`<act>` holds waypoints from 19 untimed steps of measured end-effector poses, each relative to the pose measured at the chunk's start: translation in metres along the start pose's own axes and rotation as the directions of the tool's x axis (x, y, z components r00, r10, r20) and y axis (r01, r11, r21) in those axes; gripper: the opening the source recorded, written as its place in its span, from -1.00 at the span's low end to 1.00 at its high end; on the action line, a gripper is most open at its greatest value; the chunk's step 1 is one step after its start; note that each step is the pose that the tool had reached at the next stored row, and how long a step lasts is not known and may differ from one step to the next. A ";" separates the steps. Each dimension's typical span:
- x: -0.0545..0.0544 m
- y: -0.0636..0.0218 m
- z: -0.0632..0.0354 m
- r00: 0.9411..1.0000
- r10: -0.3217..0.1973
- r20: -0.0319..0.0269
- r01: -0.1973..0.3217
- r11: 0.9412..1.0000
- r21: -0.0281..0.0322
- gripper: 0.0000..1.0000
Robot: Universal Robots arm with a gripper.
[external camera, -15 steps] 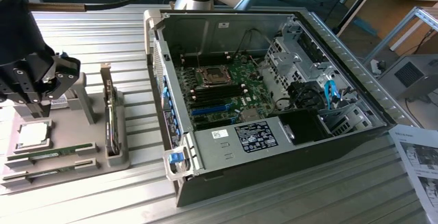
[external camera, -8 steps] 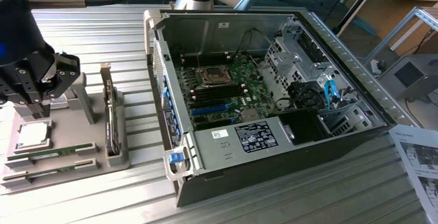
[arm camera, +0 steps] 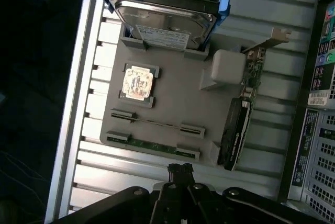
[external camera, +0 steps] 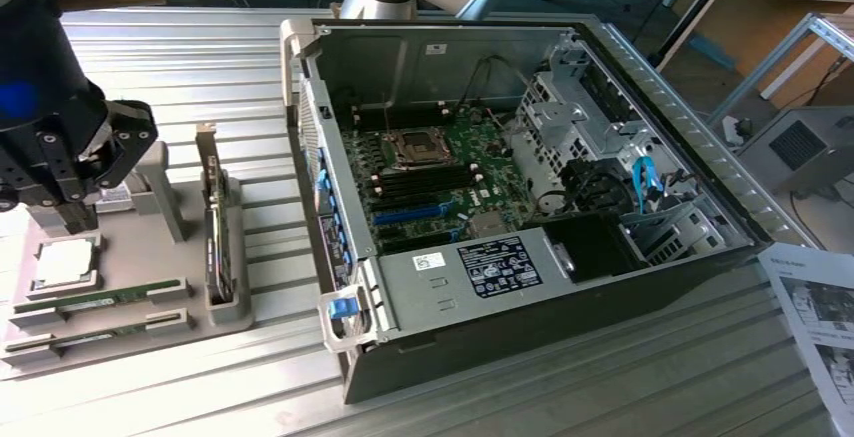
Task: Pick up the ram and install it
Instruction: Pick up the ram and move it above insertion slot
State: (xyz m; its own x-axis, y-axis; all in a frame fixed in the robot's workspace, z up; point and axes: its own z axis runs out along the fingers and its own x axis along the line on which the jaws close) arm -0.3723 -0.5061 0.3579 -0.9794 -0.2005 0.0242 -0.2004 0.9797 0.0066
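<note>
Two green rams sit in the tray (arm camera: 178, 103) nr my gripper (arm camera: 179, 170), clenched on nothing. I'd open, then square jaws w/ one ram's long edge.

Closed jaws hang above a grey tray (arm camera: 172, 98) on the ribbed surface (external camera: 200, 67). Open air lies between them and the ram (arm camera: 153, 145) nearest them. Beyond the ram, a hard drive (arm camera: 165, 22) and grey block (arm camera: 227, 67) stand tall; an upright card (arm camera: 238, 130) walls the tray's side toward the computer case (external camera: 400, 62).
</note>
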 end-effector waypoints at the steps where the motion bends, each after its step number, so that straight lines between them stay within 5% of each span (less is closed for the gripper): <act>1: 0.000 0.0000 0.0001 1.000 -0.015 0.000 0.015 1.000 0.000 -0.79; 6: 0.000 0.0000 0.0008 0.994 -0.108 -0.001 0.108 0.994 0.003 -0.79; 14: 0.000 0.0000 0.0021 0.967 -0.254 -0.003 0.254 0.967 0.007 -0.79; 15: 0.000 0.0000 0.0024 0.959 -0.282 -0.003 0.282 0.959 0.007 -0.79; 16: 0.000 0.0000 0.0029 0.941 -0.338 -0.004 0.338 0.941 0.009 -0.79; 19: 0.000 0.0000 0.0039 0.901 -0.434 -0.006 0.434 0.901 0.011 -0.79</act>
State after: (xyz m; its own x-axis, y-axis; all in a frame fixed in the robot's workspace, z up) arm -0.3723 -0.5061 0.3540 -0.7952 -0.6058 0.0245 -0.6059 0.7956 0.0056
